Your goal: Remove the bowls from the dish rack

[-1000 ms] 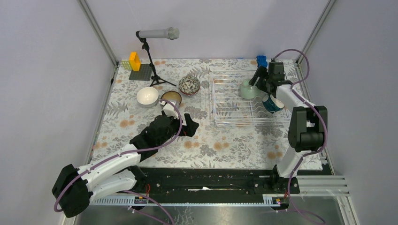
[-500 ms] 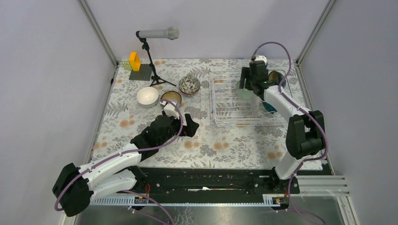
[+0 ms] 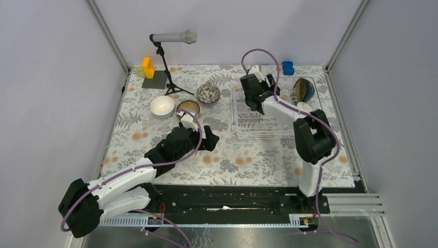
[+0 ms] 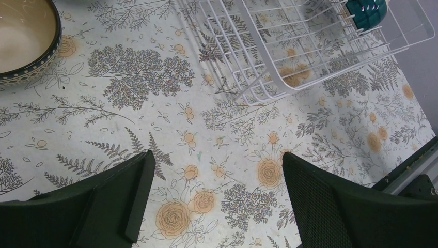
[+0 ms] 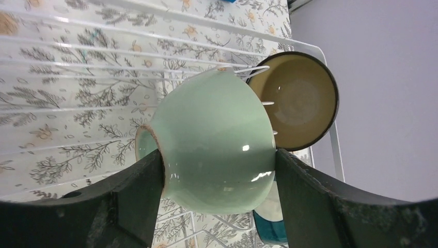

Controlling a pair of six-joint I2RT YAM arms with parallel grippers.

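Observation:
My right gripper (image 3: 254, 101) hangs over the middle part of the white wire dish rack (image 3: 274, 127). In the right wrist view the gripper (image 5: 218, 157) is shut on a mint green bowl (image 5: 214, 142), held on its side above the rack (image 5: 103, 46); the arm hides this bowl from the top. A dark bowl with a tan inside (image 3: 303, 90) (image 5: 297, 101) and a teal bowl (image 3: 304, 107) (image 5: 271, 230) stand in the rack's right end. A white bowl (image 3: 162, 106), a brown bowl (image 3: 188, 108) and a patterned bowl (image 3: 208, 93) sit on the table. My left gripper (image 3: 209, 139) (image 4: 217, 160) is open and empty, low over the cloth.
A microphone (image 3: 173, 37) on a black tripod stand stands at the back left, beside yellow and orange blocks (image 3: 149, 68) on a grey plate. A blue object (image 3: 287, 67) lies behind the rack. Metal frame posts and grey walls border the flowered tablecloth.
My right arm has turned its gripper above the rack, keeping the mint green bowl over about the same middle part. The left arm has not moved.

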